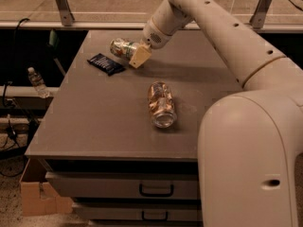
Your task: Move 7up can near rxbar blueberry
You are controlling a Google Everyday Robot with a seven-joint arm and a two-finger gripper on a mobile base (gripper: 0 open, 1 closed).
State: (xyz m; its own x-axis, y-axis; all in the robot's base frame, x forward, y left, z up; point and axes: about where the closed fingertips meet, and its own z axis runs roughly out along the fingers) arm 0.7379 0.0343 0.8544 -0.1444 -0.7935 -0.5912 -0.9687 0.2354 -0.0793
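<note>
Tabletop [94, 122], end effector [138, 56] releasing half-hidden 7up can [120, 47]

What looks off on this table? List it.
The larger orange-pink can lies on its side in the middle of the table, not upright. The 7up can is also sideways, being released by the tool toward the back, beside the rxbar blueberry.
</note>
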